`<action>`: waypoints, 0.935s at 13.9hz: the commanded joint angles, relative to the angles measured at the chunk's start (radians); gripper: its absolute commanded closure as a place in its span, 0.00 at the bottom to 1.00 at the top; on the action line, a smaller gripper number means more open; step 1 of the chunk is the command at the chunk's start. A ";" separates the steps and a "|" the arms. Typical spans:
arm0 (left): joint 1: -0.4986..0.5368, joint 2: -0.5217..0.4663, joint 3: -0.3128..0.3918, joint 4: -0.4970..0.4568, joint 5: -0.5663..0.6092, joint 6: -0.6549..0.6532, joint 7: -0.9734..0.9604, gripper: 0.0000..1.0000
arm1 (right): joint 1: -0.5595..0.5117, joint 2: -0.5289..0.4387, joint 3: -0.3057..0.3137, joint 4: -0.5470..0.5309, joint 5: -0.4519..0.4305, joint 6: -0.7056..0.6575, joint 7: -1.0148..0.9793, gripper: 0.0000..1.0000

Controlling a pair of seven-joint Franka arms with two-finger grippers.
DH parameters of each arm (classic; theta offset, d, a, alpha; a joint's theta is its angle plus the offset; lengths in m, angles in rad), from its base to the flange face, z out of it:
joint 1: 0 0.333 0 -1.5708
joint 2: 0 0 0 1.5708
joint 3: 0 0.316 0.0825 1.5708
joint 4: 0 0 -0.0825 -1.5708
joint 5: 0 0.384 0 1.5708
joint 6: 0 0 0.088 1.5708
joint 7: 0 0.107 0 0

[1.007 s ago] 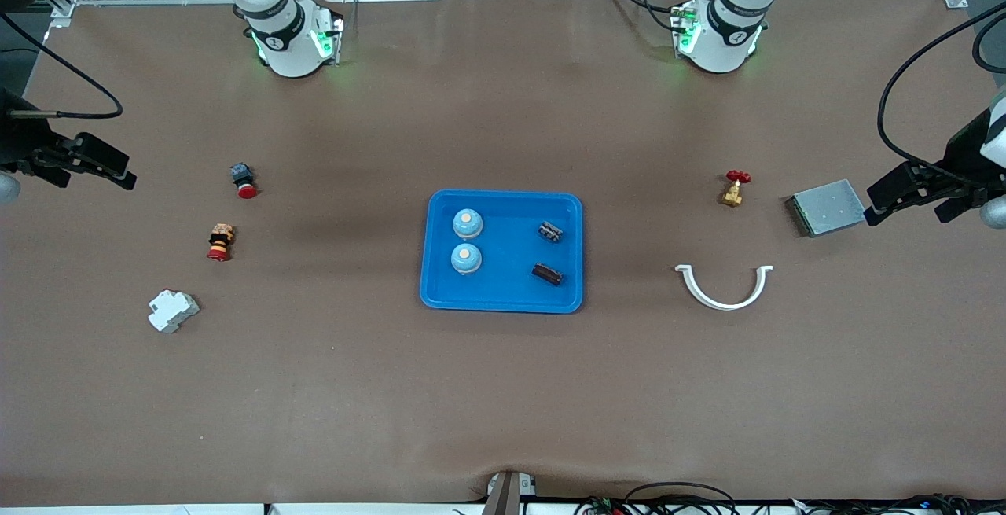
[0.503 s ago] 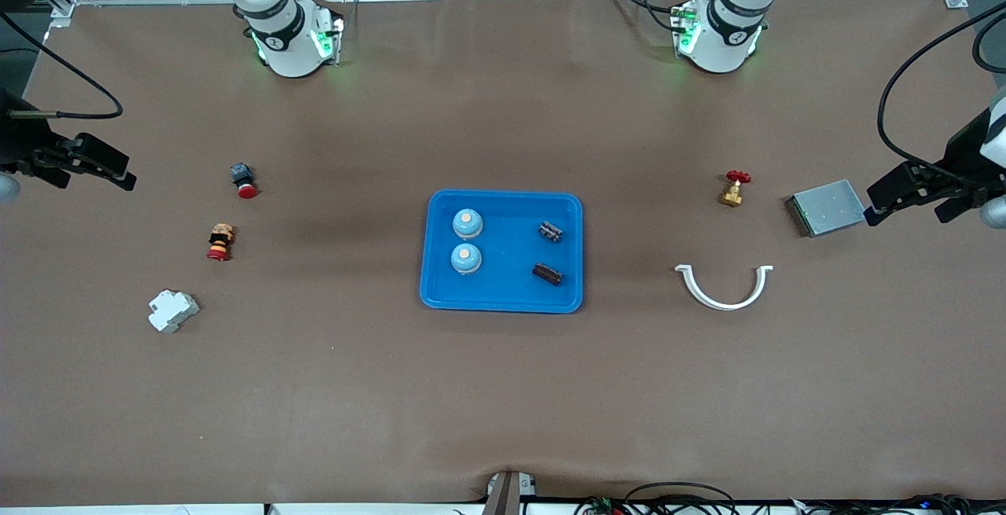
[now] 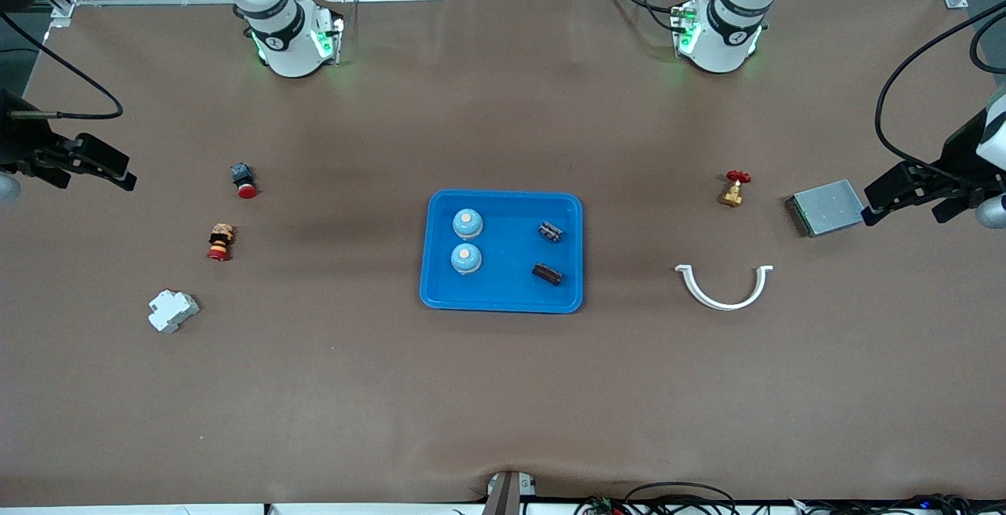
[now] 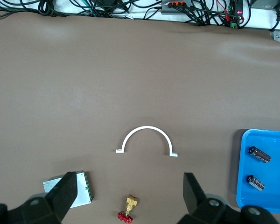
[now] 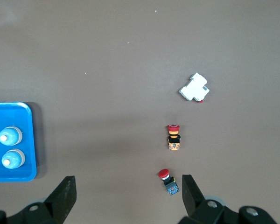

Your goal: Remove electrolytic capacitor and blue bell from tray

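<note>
Left claw [image 3: 904,199]: fingers spread apart, holding nothing, raised over the left arm's end of the table [image 3: 503,389], just beside the grey metal box [image 3: 825,207]. Right claw [image 3: 102,165]: fingers likewise apart and holding nothing, raised over the right arm's end of the table; both arms wait. Blue tray [image 3: 503,299]: at the middle of the table, holding four items. Bells, two: pale blue domes, upright, one [image 3: 468,223] farther from the front camera, the other [image 3: 466,259] nearer, both on the tray's side toward the right arm. Capacitors, two: dark cylinders lying flat, one [image 3: 551,231] farther, one [image 3: 547,274] nearer, on the tray's side toward the left arm. White curved bracket [image 3: 724,287]: on the table between the tray and the grey metal box, nearer to the front camera than the brass valve [image 3: 734,188] with its red handwheel. White breaker [image 3: 173,310], red-capped push button [image 3: 220,242] and red emergency button [image 3: 244,179]: spread apart toward the right arm's end, the breaker nearest the front camera.
</note>
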 commanded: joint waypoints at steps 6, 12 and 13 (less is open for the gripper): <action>0.002 0.012 -0.001 0.008 -0.012 -0.027 0.012 0.00 | -0.001 0.005 -0.003 0.004 0.016 0.004 0.004 0.00; -0.016 0.051 -0.002 0.011 -0.020 -0.025 -0.122 0.00 | 0.001 0.005 -0.003 0.005 0.016 0.006 0.004 0.00; -0.038 0.063 -0.002 0.011 -0.020 -0.025 -0.155 0.00 | 0.001 0.007 -0.003 0.004 0.016 0.007 0.004 0.00</action>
